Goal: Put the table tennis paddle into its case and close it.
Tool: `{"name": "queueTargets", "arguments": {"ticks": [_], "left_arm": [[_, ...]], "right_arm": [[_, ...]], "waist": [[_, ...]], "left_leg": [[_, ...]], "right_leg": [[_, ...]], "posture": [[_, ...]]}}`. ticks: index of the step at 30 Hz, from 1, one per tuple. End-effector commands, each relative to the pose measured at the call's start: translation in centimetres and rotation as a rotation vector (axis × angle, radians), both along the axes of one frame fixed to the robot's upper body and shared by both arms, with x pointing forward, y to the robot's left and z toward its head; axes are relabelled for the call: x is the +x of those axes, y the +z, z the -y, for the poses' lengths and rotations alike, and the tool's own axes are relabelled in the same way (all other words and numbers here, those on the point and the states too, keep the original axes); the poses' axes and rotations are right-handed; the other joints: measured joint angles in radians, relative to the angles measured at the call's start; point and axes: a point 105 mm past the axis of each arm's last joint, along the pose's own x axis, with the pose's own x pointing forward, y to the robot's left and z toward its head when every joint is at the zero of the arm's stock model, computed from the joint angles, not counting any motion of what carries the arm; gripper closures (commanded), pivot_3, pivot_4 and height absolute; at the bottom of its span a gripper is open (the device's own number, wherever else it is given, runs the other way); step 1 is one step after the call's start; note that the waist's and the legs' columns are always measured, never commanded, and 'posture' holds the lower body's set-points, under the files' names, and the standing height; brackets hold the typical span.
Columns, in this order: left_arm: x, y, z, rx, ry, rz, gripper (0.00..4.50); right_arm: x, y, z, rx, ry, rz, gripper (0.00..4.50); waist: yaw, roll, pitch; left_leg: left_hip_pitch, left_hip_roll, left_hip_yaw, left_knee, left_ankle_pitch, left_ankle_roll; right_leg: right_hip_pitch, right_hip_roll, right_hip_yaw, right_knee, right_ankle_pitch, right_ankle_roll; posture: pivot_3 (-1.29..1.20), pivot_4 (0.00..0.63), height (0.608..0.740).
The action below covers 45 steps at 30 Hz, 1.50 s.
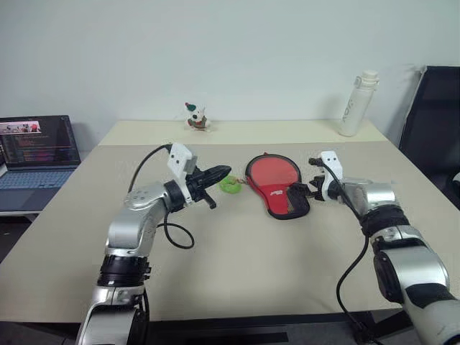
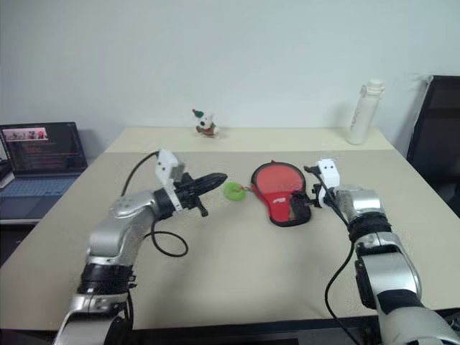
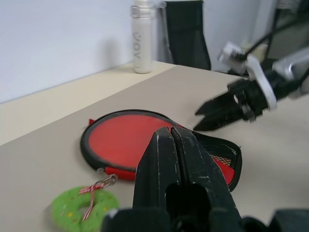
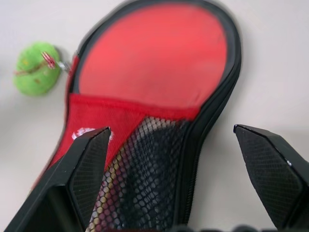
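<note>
Hiding paddle handle: case (image 1: 275, 185) mesh.

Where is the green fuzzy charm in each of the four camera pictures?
Left eye view: green charm, centre, between left gripper tip and case.
Right eye view, centre, left of the case.
Left wrist view, bottom left.
Right wrist view, upper left.
Shared landmark: the case.

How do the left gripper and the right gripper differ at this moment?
The left gripper is shut and holds nothing; the right gripper is wide open. The left one hangs beside the green charm, off the case; the right one sits at the case's mesh end. Both have black fingers.
</note>
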Motion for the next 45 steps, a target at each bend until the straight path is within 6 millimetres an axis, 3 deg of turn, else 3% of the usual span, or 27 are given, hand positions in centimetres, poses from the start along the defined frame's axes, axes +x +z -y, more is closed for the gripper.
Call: {"name": "queueTargets", "arguments": {"ticks": [1, 5, 14, 18, 29, 40, 45], "left_arm": [[-1.1, 1.5, -1.2, -0.017, 0.043, 0.044, 4.44], [-1.3, 0.9, -2.3, -0.021, 0.094, 0.027, 4.44], [-1.2, 0.9, -2.3, -0.012, 0.105, 0.028, 4.44], [-1.3, 0.6, -2.2, -0.002, 0.103, 0.026, 4.50], [-1.7, -0.7, -3.0, 0.029, 0.109, -0.007, 4.50], [-7.8, -3.4, -2.9, 0.114, -0.208, -0.187, 4.50], [-10.3, -4.2, -3.7, 0.174, -0.294, -0.247, 4.50]], "right_arm": [[0.7, 1.0, -0.1, -0.022, 0.008, 0.057, 0.00], [0.8, -0.2, -0.8, -0.028, 0.008, 0.040, 0.00], [0.5, -2.2, -3.8, -0.048, 0.070, -0.004, 0.00], [0.2, -3.4, -4.2, -0.067, 0.059, -0.045, 0.91], [0.0, -4.2, -3.3, 0.010, -0.009, -0.108, 4.43], [-0.5, -3.2, -4.2, 0.147, -0.017, -0.190, 4.48], [-2.6, -2.8, -6.1, 0.169, 0.048, -0.269, 4.48]], "waist": [[-0.001, 0.000, 0.000], [-0.005, 0.000, 0.000], [-0.013, 0.000, 0.000], [-0.023, 0.000, 0.000], [-0.028, 0.000, 0.000], [-0.029, 0.000, 0.000], [-0.030, 0.000, 0.000]], "left_leg": [[0.000, 0.000, 0.000, 0.000, 0.000, 0.000], [0.001, 0.000, 0.000, 0.001, 0.000, 0.000], [0.001, 0.001, -0.001, 0.007, 0.000, 0.000], [0.002, 0.002, -0.001, 0.007, 0.000, 0.000], [0.006, 0.001, -0.003, 0.008, 0.000, 0.000], [0.006, 0.001, -0.003, 0.006, -0.001, 0.000], [0.006, 0.002, -0.003, 0.005, -0.001, 0.000]], "right_leg": [[0.000, 0.000, 0.000, 0.000, 0.000, 0.000], [0.000, 0.000, 0.000, 0.002, 0.000, 0.000], [0.000, 0.001, 0.001, 0.007, 0.000, 0.000], [0.003, 0.001, 0.000, 0.008, 0.000, 0.000], [0.008, 0.001, -0.001, 0.006, 0.000, 0.000], [0.008, 0.001, -0.001, 0.005, 0.000, 0.000], [0.008, 0.001, -0.001, 0.004, 0.000, 0.000]], "posture": [[0.00, 0.150, 0.740], [0.00, 0.150, 0.740], [0.00, 0.150, 0.740], [0.00, 0.150, 0.740], [0.00, 0.150, 0.740], [0.00, 0.150, 0.740], [0.00, 0.150, 0.740]]}}
